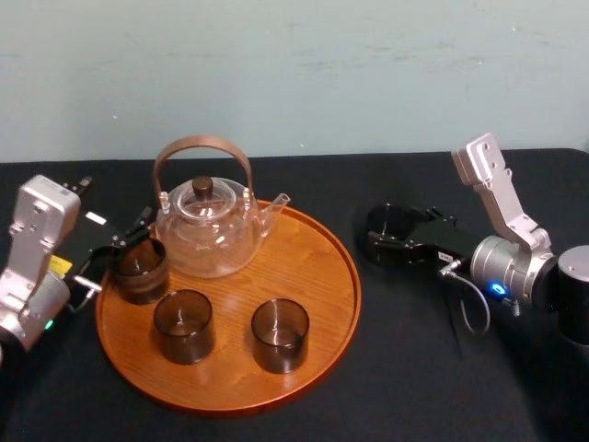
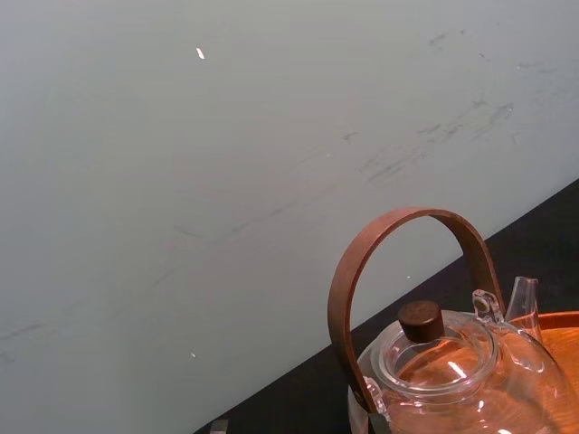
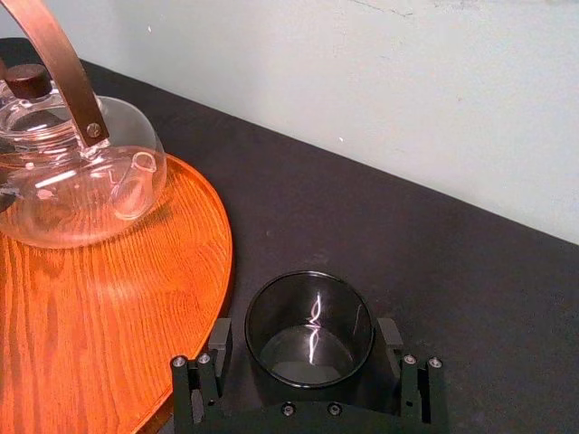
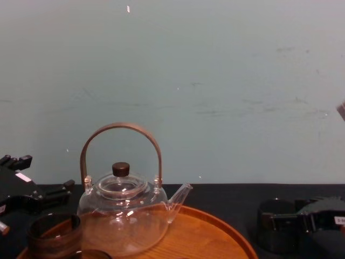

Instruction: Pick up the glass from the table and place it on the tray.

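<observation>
A dark smoky glass [image 1: 386, 224] stands upright on the black table, right of the round wooden tray [image 1: 317, 276]. My right gripper [image 1: 385, 241] is open, with one finger on each side of this glass [image 3: 308, 316]. In the right wrist view the fingers [image 3: 220, 338] stand level with its wall, with a thin gap on one side, and the tray's rim [image 3: 217, 271] lies close beside it. My left gripper [image 1: 124, 253] is at the tray's left edge, next to another dark glass [image 1: 140, 269] that stands on the tray.
A clear glass teapot [image 1: 207, 230] with an arched brown handle stands at the back of the tray. Two more dark glasses [image 1: 184, 324] [image 1: 279, 333] stand on the tray's front half. A pale wall runs behind the table.
</observation>
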